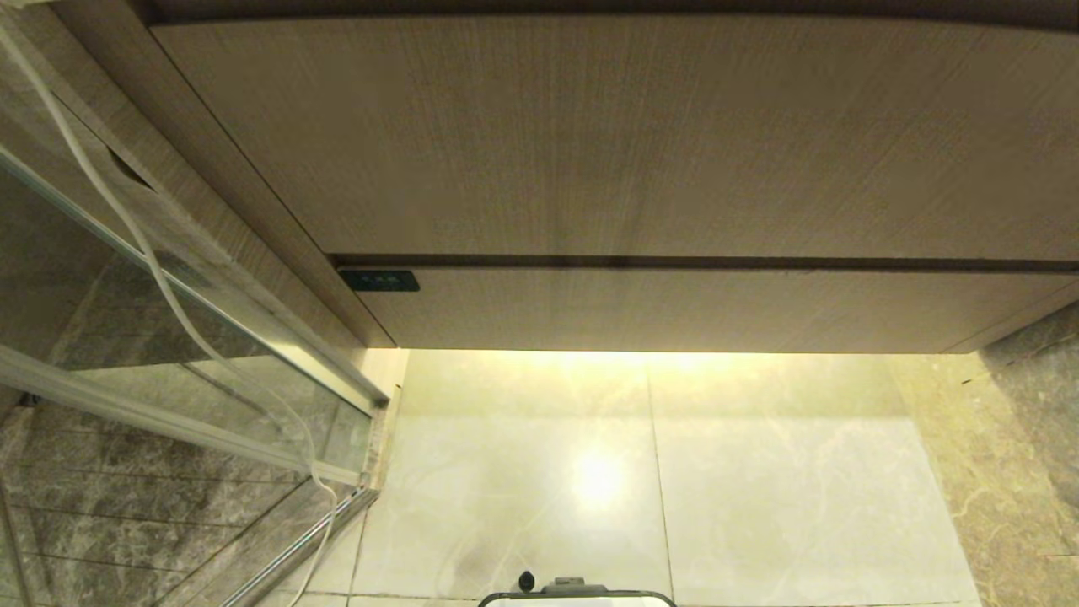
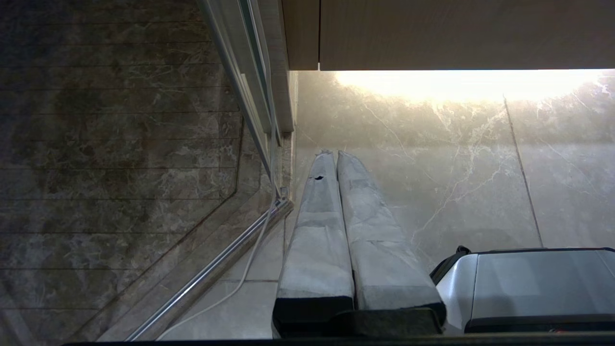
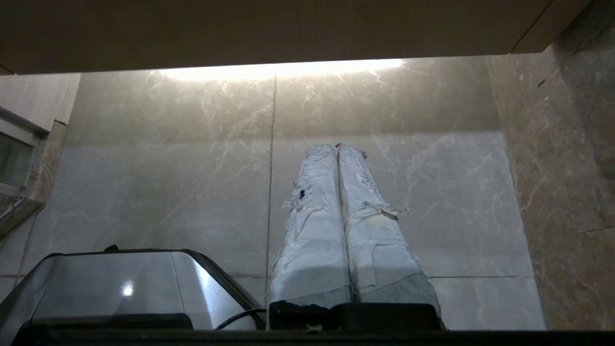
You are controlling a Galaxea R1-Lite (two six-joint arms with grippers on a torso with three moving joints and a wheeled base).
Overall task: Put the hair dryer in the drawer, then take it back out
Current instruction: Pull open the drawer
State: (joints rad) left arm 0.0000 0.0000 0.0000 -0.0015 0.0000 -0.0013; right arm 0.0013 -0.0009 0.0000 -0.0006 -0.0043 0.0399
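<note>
Both arms hang parked, left gripper (image 2: 336,154) and right gripper (image 3: 336,146) fingers pressed together, empty. First hook the shut light wood-grain drawer (image 1: 716,308) at twelve o'clock by its top gap.

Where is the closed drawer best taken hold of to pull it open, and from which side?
Probably the drawer top edge, at the dark gap below the taller panel, hooked from above and in front. Its front is flat, without handle, so only an edge offers hold.
</note>
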